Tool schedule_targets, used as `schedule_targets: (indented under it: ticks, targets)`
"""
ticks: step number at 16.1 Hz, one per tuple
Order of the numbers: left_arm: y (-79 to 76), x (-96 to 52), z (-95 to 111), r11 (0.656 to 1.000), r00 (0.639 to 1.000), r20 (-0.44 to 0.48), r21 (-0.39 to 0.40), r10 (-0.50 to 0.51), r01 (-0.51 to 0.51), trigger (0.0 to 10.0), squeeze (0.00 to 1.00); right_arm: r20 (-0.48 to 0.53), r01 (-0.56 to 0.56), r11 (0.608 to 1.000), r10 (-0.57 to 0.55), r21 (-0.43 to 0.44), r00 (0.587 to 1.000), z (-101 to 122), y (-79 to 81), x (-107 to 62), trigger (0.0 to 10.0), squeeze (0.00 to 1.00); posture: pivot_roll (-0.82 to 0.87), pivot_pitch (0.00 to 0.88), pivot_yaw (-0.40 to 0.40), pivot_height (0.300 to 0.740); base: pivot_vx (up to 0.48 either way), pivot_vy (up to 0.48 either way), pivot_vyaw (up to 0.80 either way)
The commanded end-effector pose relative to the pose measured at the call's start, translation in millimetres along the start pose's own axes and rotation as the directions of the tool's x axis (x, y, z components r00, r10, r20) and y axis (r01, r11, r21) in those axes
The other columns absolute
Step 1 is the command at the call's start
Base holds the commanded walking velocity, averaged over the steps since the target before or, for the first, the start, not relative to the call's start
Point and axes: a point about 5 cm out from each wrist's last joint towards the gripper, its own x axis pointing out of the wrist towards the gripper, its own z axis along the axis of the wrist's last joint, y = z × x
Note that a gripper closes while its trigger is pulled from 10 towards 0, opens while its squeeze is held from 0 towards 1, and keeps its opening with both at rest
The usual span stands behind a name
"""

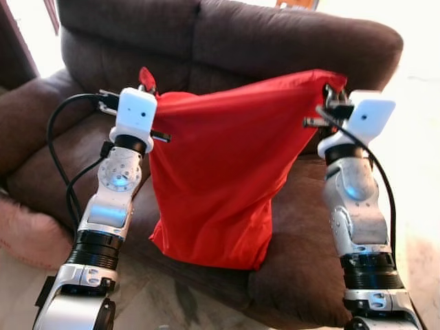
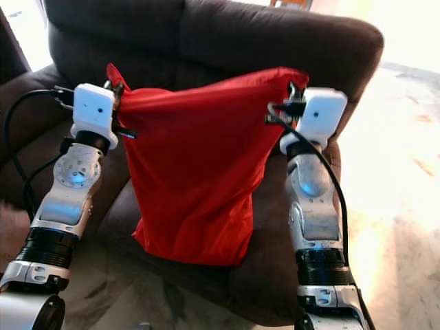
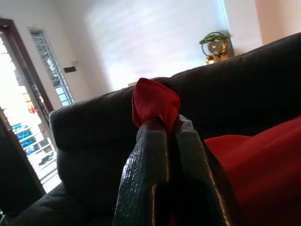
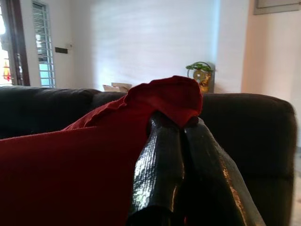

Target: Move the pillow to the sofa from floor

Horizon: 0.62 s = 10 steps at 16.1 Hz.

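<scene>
Pillow point(image 1: 220, 185) hangs btwn tools; wrist views: corners pinched, prob. tight.

Sofa point(image 1: 289, 48) seat mostly hidden behind the hanging red pillow point(image 1: 220, 179); pillow's back face unseen.

No writing, label or number can be read anywhere — the distant wall ornament point(image 3: 214, 47) perhaps too blurred.
</scene>
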Motion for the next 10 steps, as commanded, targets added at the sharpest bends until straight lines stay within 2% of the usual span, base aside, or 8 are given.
schedule_targets:
  ticks: [1, 2, 3, 6, 7, 9, 10]
  targets:
    - [-0.4, -2.6, -13, 0.999, 0.997, -0.072, 0.034, -0.019, 0.021, 10.0, 0.0, 0.001, 0.054, 0.999, -0.054, -0.002, 0.999, -4, -12.4, -2.2, 10.0, 0.0, 0.06, 0.025, -0.072, 0.74, 0.0, 0.0, 0.0]
    - [-3.7, -3.9, -21, 0.997, 0.993, -0.11, 0.06, -0.041, 0.048, 10.0, 0.0, -0.02, 0.067, 0.998, -0.067, -0.003, 0.998, -10, -14.1, -4.9, 10.0, 0.0, 0.06, 0.026, -0.071, 0.74, 0.0, 0.0, 0.0]
    - [-3.2, -3.5, -20, 0.998, 0.994, -0.102, 0.053, -0.038, 0.044, 10.0, 0.0, -0.019, 0.068, 0.998, -0.068, 0.0, 0.998, -10, -14.2, -5.2, 10.0, 0.0, 0.06, 0.026, -0.071, 0.74, 0.0, 0.0, 0.0]
    - [6.6, 7.6, -2, 0.999, 1.0, -0.002, 0.04, 0.008, -0.008, 10.0, 0.0, 0.009, 0.066, 0.998, -0.066, 0.003, 0.998, -3, -15.8, -2.3, 10.0, 0.0, 0.06, 0.024, -0.07, 0.74, 0.0, 0.0, 0.0]
    - [7.5, 11.8, 3, 0.998, 1.0, 0.02, 0.065, -0.006, 0.005, 10.0, 0.0, 0.017, 0.074, 0.997, -0.074, 0.001, 0.997, -1, -16.9, 0.2, 10.0, 0.0, 0.06, 0.023, -0.071, 0.74, 0.0, 0.0, 0.0]
    - [10.5, 17.9, 8, 0.997, 0.999, 0.045, 0.08, -0.004, 0.001, 10.0, 0.0, 0.019, 0.093, 0.996, -0.093, -0.01, 0.995, 0, -18.7, 2.2, 10.0, 0.0, 0.06, 0.021, -0.069, 0.74, 0.251, 0.0, -0.77]
    - [11.6, 18.8, 10, 0.997, 0.999, 0.05, 0.081, -0.004, 0.0, 10.0, 0.0, 0.03, 0.086, 0.996, -0.086, -0.008, 0.996, 1, -17.9, 1.8, 10.0, 0.0, 0.06, 0.021, -0.068, 0.74, 0.255, 0.0, 0.0]
